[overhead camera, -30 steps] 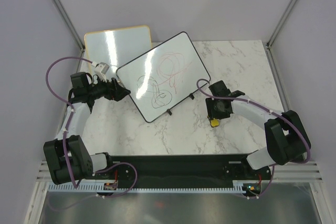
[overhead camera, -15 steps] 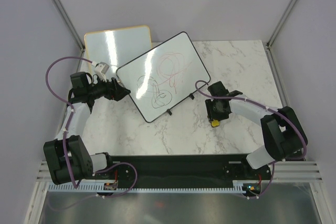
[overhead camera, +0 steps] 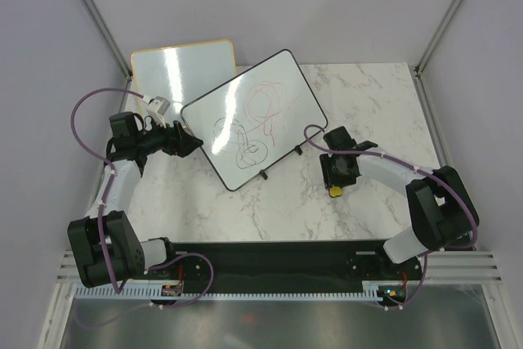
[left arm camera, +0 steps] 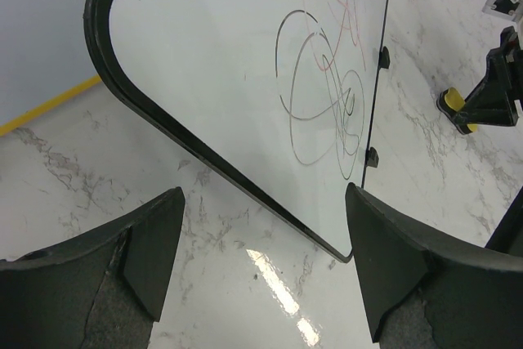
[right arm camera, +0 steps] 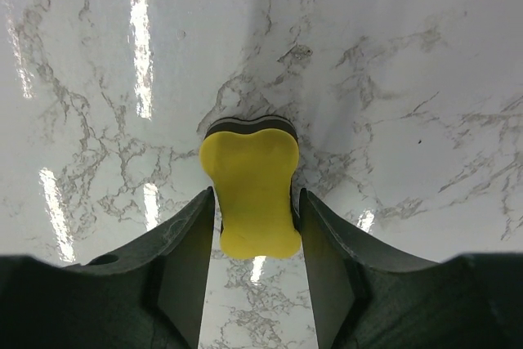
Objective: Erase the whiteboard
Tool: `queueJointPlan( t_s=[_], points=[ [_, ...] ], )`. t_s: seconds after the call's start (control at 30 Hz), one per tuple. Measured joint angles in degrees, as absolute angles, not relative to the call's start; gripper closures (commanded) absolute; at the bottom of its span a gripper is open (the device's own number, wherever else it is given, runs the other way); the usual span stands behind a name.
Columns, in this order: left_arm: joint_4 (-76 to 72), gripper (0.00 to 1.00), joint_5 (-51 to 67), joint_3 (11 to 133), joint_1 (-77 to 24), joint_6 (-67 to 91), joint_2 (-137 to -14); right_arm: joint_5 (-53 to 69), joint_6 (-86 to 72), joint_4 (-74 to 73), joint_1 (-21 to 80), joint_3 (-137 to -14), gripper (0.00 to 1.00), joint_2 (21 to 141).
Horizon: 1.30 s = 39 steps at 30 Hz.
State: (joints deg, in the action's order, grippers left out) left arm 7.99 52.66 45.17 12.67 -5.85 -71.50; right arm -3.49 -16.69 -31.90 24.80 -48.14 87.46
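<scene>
The whiteboard point(overhead camera: 253, 116), black-framed with red and dark scribbles, lies tilted on the marble table; the left wrist view shows its near corner point(left arm camera: 245, 55). My left gripper point(overhead camera: 196, 145) stands open just left of that corner, jaws point(left arm camera: 263, 194) wide over bare marble, touching nothing. A yellow eraser point(right arm camera: 249, 169) with a dark underside lies on the table to the right of the whiteboard point(overhead camera: 334, 192). My right gripper point(right arm camera: 256, 194) points down over it, one finger on either side of the eraser, not yet gripping it.
A smaller orange-framed board point(overhead camera: 184, 67) lies at the back left, partly under the whiteboard. The whiteboard's small black feet point(left arm camera: 384, 56) stick out on its right edge. Grey walls with corner posts point(overhead camera: 94, 14) close in the table.
My right gripper's jaws have closed a little around the eraser and the arm has shifted slightly left. The left arm and the whiteboard have not moved.
</scene>
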Motion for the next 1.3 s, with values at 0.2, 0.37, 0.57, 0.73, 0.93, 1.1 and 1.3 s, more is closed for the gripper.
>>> queueJointPlan(
  t_s=[0.2,0.37,0.57,0.73,0.93,1.1,1.3],
  points=[
    [8.0,0.14,52.7,45.2,12.7,-5.8,-71.5,-4.4,-16.7,-31.9,24.8,-48.1,0.50,86.3],
    [7.9,0.14,52.9,45.2,12.7,-5.8,-71.5,-5.0,-16.6,-31.9,24.8,-48.1,0.50,85.5],
    [7.6,0.14,53.0,45.2,12.7,-5.8,-71.5,-5.0,-16.6,-31.9,24.8,-48.2,0.49,85.6],
    [7.6,0.14,53.0,45.2,12.7,-5.8,-71.6,-4.9,-16.6,-31.9,24.8,-48.2,0.50,85.6],
    [7.6,0.14,53.0,45.2,12.7,-5.8,-71.6,-4.8,-16.6,-31.9,24.8,-48.2,0.49,86.2],
    [7.6,0.14,53.0,45.2,12.7,-5.8,-71.6,-4.8,-16.6,-31.9,24.8,-48.2,0.55,86.7],
    [7.6,0.15,53.0,45.1,12.7,-5.8,-71.7,-4.9,-16.3,-31.9,24.8,-48.2,0.81,86.6]
  ],
)
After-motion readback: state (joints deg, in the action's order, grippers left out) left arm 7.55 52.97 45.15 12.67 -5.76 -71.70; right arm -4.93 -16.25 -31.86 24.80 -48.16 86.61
